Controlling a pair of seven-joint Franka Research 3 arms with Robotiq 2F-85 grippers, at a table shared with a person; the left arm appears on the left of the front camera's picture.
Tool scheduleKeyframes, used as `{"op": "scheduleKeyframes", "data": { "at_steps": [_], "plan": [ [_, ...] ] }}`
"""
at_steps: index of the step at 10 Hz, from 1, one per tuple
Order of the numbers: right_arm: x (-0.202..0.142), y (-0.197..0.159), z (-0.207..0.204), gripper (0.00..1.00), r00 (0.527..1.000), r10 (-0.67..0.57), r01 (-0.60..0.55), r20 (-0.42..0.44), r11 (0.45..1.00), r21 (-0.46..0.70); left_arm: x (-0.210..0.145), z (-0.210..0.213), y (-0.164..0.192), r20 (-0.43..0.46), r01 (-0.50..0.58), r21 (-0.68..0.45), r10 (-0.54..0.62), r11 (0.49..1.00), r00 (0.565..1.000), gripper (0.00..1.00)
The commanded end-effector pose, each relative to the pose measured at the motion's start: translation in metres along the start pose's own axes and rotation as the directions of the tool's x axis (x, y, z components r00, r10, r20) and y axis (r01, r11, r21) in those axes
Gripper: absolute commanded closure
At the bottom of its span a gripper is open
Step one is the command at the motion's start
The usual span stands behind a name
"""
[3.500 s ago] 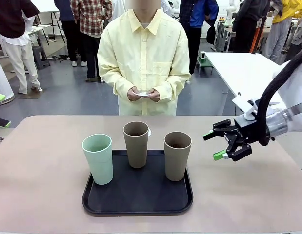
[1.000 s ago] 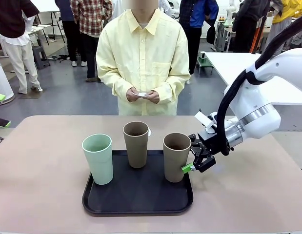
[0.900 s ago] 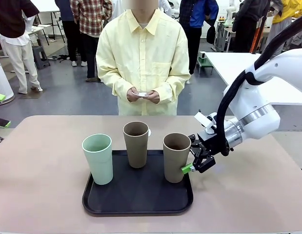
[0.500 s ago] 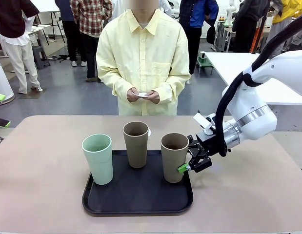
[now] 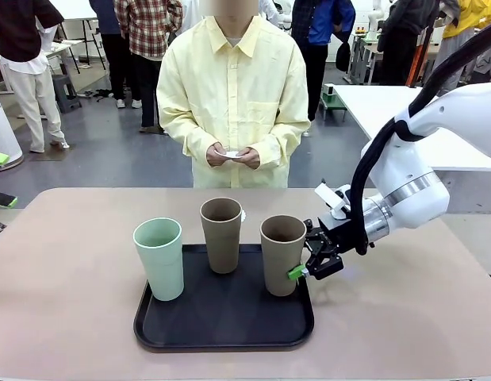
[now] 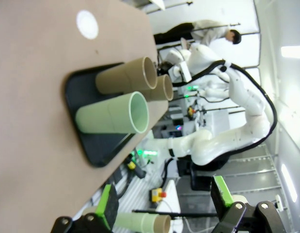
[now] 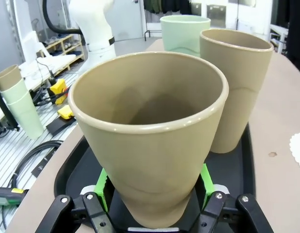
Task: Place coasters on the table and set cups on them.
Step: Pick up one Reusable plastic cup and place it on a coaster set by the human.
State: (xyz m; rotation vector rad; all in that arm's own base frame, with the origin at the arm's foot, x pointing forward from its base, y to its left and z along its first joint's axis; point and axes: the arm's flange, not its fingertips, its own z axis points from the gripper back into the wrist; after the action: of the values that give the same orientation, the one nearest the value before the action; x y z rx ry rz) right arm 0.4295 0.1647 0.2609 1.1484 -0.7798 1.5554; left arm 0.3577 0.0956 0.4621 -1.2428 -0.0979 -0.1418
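Note:
Three cups stand on a black tray (image 5: 221, 329): a mint green cup (image 5: 159, 258) at the left, a taupe cup (image 5: 221, 234) at the back middle and a taupe cup (image 5: 281, 254) at the right. My right gripper (image 5: 301, 255) is shut on the right taupe cup (image 7: 150, 131), its green pads (image 7: 102, 187) pressed against both sides low on the wall. One white coaster (image 5: 242, 215) lies on the table just behind the middle cup, and its edge (image 7: 299, 148) shows beside the tray. The person holds more white coasters (image 5: 232, 152) in both hands. My left gripper (image 6: 164, 204) hangs open, far from the cups (image 6: 113, 119).
The beige table (image 5: 404, 317) has free room on both sides of the tray and in front of the person. The tray's rim (image 7: 244, 160) surrounds the held cup's base. A white table (image 5: 396, 111) stands at the far right behind.
My right gripper came in from the right and shut on the right taupe cup. The cup has shifted slightly to the left with it. The person and the other cups have not moved.

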Motion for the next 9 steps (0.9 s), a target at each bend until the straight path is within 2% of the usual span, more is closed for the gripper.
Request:
{"op": "scheduleKeyframes", "data": {
  "at_steps": [1,3,6,8,9],
  "plan": [
    [0.028,0.011,0.012,0.75,0.997,-0.014,0.02,0.082,0.997,-0.079,0.001,0.002,-0.001,0.002,0.012,-0.008,-0.012,1.0,1.0,0.0],
    [0.088,0.022,0.05,0.75,0.992,-0.081,0.097,0.096,0.978,-0.185,0.001,0.002,-0.001,0.002,0.012,-0.008,-0.012,1.0,1.0,0.0],
    [0.16,0.024,0.076,0.75,0.992,-0.11,0.121,0.062,0.967,-0.223,0.001,0.002,-0.001,0.002,0.012,-0.008,-0.012,1.0,1.0,0.0],
    [0.173,0.024,0.078,0.75,0.991,-0.126,0.13,0.033,0.961,-0.242,0.001,0.002,-0.001,0.002,0.012,-0.008,-0.012,1.0,1.0,0.0],
    [0.172,0.028,0.085,0.75,0.994,-0.085,0.098,0.068,0.969,-0.228,0.001,0.002,-0.001,0.002,0.012,-0.008,-0.012,1.0,1.0,0.0]
  ]
}}
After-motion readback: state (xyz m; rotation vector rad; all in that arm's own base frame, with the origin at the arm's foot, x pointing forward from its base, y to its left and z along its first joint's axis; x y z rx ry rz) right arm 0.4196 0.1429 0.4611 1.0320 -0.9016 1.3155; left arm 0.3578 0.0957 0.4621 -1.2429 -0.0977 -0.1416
